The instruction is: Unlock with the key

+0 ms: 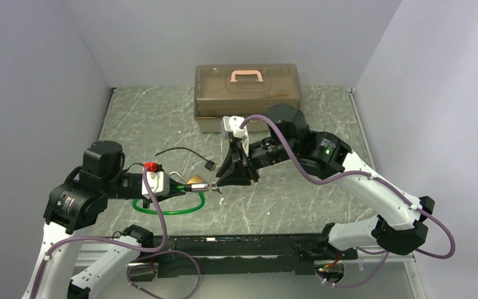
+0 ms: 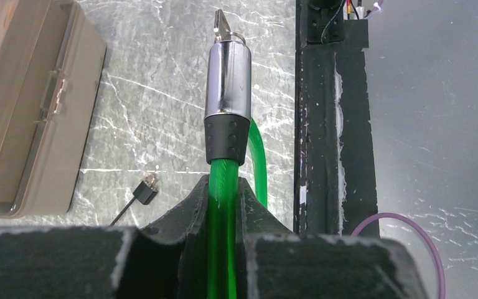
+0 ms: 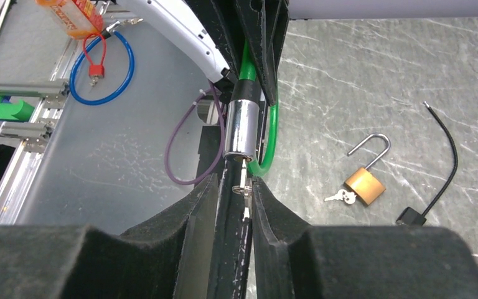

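Note:
A green cable lock (image 1: 168, 210) ends in a chrome cylinder (image 2: 228, 81) with a black collar. My left gripper (image 2: 222, 187) is shut on the green cable (image 2: 222, 208) just behind that collar and holds the cylinder above the table, pointing right. A silver key (image 2: 222, 26) with a small ring sticks out of the cylinder's end. In the right wrist view the key (image 3: 243, 184) sits between the fingers of my right gripper (image 3: 235, 187). It lies close against the right finger, with a gap to the left finger, so the jaws are narrowly open around it.
A brass padlock (image 3: 365, 185) with its shackle open and small keys (image 3: 342, 197) lies on the table below the cylinder. A black cable with a plug (image 1: 210, 166) lies nearby. A brown toolbox (image 1: 247, 93) stands at the back. A black rail (image 2: 320, 124) runs along the near edge.

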You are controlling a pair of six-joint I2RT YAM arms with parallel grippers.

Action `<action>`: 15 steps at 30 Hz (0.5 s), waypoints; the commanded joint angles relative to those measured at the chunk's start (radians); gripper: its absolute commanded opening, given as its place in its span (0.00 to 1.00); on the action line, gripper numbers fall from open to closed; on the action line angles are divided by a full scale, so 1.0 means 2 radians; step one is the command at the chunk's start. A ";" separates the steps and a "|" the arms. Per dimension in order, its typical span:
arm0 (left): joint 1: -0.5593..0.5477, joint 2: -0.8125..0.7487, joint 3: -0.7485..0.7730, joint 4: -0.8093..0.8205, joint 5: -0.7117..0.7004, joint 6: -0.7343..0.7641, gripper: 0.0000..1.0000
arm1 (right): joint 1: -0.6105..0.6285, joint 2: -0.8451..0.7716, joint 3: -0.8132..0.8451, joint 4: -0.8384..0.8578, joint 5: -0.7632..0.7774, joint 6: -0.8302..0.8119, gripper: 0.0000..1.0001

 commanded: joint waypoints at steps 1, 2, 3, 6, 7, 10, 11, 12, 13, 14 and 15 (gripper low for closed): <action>0.004 0.003 0.020 0.026 0.034 -0.004 0.00 | -0.001 0.000 -0.004 -0.005 -0.002 -0.004 0.27; 0.005 0.004 0.021 0.027 0.035 -0.006 0.00 | -0.001 0.000 -0.004 -0.004 -0.002 -0.004 0.26; 0.005 0.004 0.022 0.027 0.036 -0.006 0.00 | -0.001 -0.001 -0.005 0.000 -0.001 -0.001 0.26; 0.008 0.007 0.025 0.027 0.040 -0.005 0.00 | -0.001 0.000 -0.007 0.011 0.007 0.013 0.25; 0.008 0.007 0.026 0.025 0.043 -0.004 0.00 | -0.001 0.003 -0.004 0.011 0.010 0.017 0.24; 0.009 0.008 0.029 0.021 0.051 -0.004 0.00 | -0.001 0.009 -0.001 0.009 0.007 0.022 0.23; 0.009 0.008 0.028 0.021 0.051 -0.003 0.00 | -0.001 0.009 -0.004 0.011 0.004 0.024 0.23; 0.010 0.007 0.029 0.020 0.052 -0.003 0.00 | -0.001 0.009 -0.005 0.014 0.001 0.025 0.23; 0.010 0.007 0.029 0.019 0.053 -0.002 0.00 | -0.001 0.009 -0.005 0.016 -0.001 0.027 0.23; 0.010 0.007 0.030 0.017 0.053 -0.001 0.00 | -0.001 0.007 -0.007 0.017 -0.003 0.027 0.22; 0.011 0.006 0.030 0.017 0.052 -0.001 0.00 | -0.001 0.008 -0.007 0.019 -0.004 0.029 0.22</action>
